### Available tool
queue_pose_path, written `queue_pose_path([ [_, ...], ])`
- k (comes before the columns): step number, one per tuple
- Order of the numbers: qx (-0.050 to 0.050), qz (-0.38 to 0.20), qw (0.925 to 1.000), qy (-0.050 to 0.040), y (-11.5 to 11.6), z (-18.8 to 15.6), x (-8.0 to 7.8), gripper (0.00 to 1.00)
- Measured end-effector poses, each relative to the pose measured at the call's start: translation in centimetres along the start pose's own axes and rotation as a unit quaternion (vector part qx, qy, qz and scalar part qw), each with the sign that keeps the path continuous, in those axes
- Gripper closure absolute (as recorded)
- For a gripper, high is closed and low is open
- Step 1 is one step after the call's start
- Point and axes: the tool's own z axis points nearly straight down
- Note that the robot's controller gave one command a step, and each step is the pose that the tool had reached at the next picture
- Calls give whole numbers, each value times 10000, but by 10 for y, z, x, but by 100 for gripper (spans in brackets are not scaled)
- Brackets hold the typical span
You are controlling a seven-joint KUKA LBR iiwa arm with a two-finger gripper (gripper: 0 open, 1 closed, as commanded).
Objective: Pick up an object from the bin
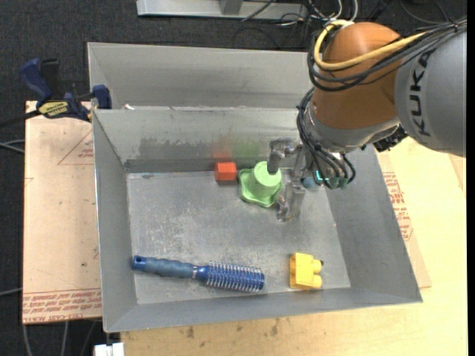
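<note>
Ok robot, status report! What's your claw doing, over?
Claw down in the bin, right beside the green cup. Orange block on the cup's other side. Blue hairbrush and yellow block lie apart, by the near wall. Over.

My gripper (pixel 286 199) looks like bare grey metal, dully shining. My orange cover (pixel 356 65) is smooth and glossy. The bin (pixel 185 213) is matt grey metal, its floor scuffed and speckled. The green cup (pixel 260 186), yellow block (pixel 305 271) and blue brush (pixel 199 271) are smooth plastic, faintly shiny; the small red block (pixel 226 171) looks matt.
</note>
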Motion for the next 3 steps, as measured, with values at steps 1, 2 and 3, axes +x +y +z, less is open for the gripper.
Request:
queue_pose_path([
  [1,0,-949,9955,9,2,62,94,0],
  [2,22,-1903,9817,-77,-113,161,88,0],
  [3,3,-1928,9812,-38,-109,161,90,100],
])
